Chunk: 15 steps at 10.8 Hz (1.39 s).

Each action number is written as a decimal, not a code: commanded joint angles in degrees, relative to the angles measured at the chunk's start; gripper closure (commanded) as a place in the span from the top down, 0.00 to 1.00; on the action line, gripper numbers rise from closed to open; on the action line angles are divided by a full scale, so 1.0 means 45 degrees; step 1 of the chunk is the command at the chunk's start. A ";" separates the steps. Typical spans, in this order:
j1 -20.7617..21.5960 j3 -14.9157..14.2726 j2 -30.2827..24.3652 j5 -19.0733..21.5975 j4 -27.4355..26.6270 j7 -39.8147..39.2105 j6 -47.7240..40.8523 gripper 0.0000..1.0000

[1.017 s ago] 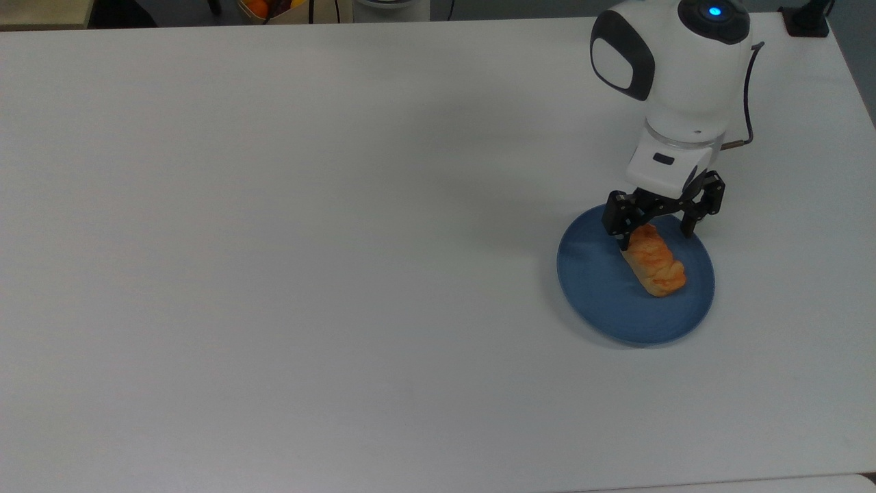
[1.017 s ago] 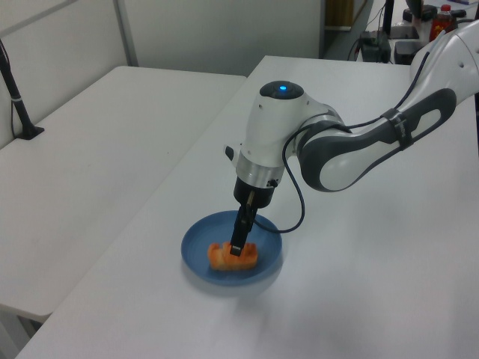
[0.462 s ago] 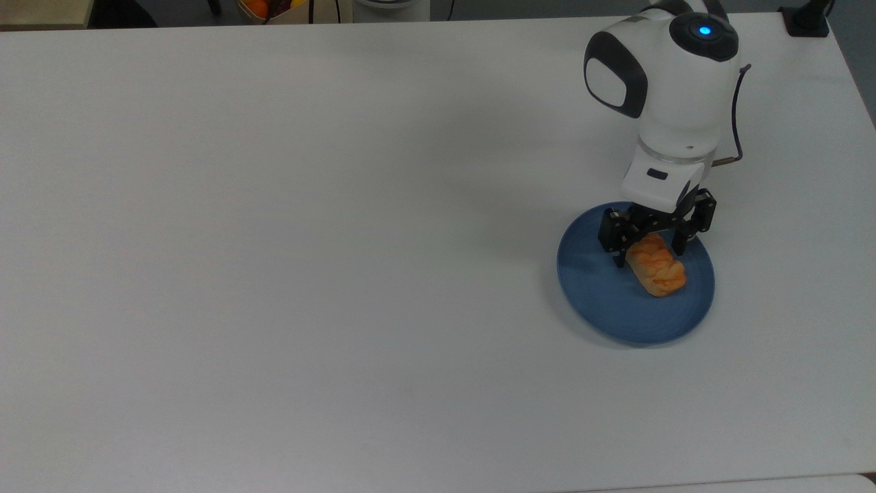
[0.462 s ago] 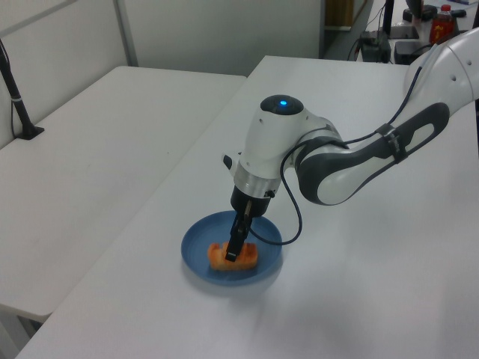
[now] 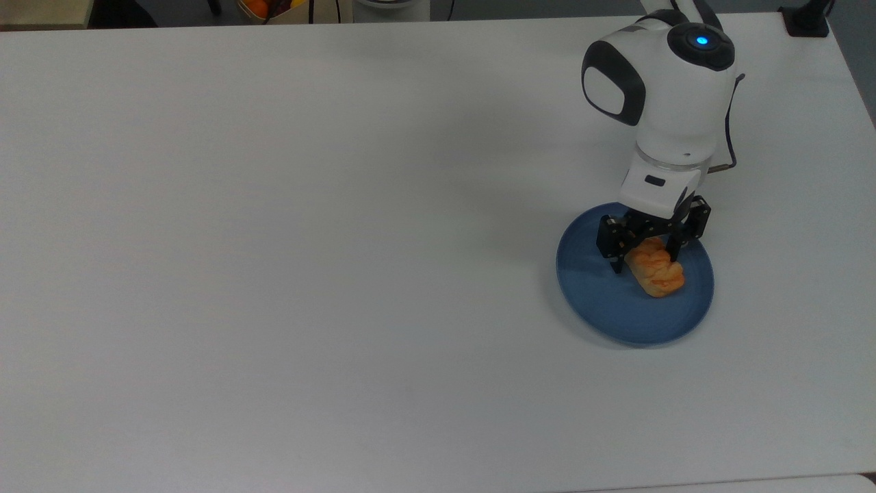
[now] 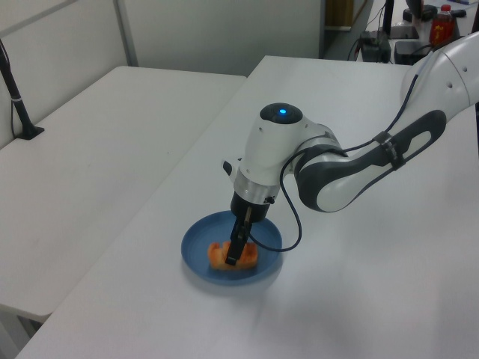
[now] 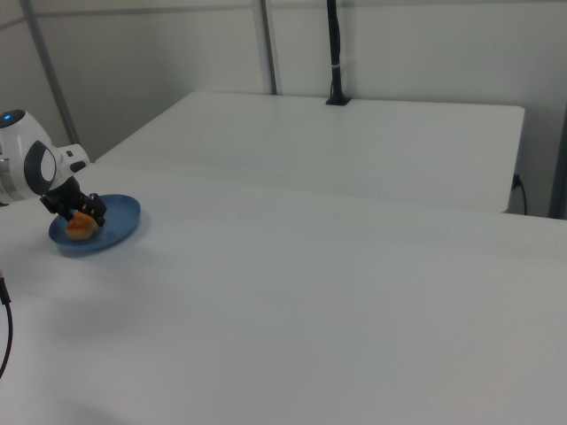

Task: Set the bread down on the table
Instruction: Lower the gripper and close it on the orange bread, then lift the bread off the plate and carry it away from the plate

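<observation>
The bread (image 5: 658,274), a small golden-orange braided roll, lies on a round blue plate (image 5: 594,291) at the top view's right, on the white table (image 5: 274,239). My gripper (image 5: 647,259) points down over the roll's far end. It is open, with one black finger on each side of the bread, low over the plate. In the left view the gripper (image 6: 233,258) stands in front of the bread (image 6: 219,256) on the plate (image 6: 196,241). The right view shows the gripper (image 7: 75,215) over the bread (image 7: 81,228) on the plate (image 7: 122,217).
White tabletop stretches wide across the top view's left and middle. A second white table (image 6: 90,149) adjoins at the left view's left, with a black pole (image 6: 15,97) standing on it. Bottles and cables (image 6: 426,22) sit at the left view's far right.
The gripper has come down over the plate and moved along the bread, so its fingers now straddle the roll lower. The bread and plate have stayed in place.
</observation>
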 commanded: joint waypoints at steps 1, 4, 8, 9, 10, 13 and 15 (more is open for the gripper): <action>0.0185 -0.0166 0.0278 -0.0492 0.0233 0.0248 0.0387 0.39; 0.0185 -0.0127 0.0278 -0.0550 0.0213 0.0248 0.0739 0.00; 0.0127 -0.0088 -0.0517 -0.0531 -0.0135 0.0248 0.0662 0.00; 0.0068 -0.0088 -0.1122 -0.0511 -0.0506 0.0248 0.0603 0.00; -0.0107 -0.0068 -0.1650 -0.0453 -0.0645 0.0267 0.0564 0.00; -0.1062 -0.0068 -0.3388 -0.0452 -0.1716 0.0209 0.0564 0.00; -0.2076 -0.0029 -0.4580 -0.0453 -0.2615 -0.0082 0.0564 0.00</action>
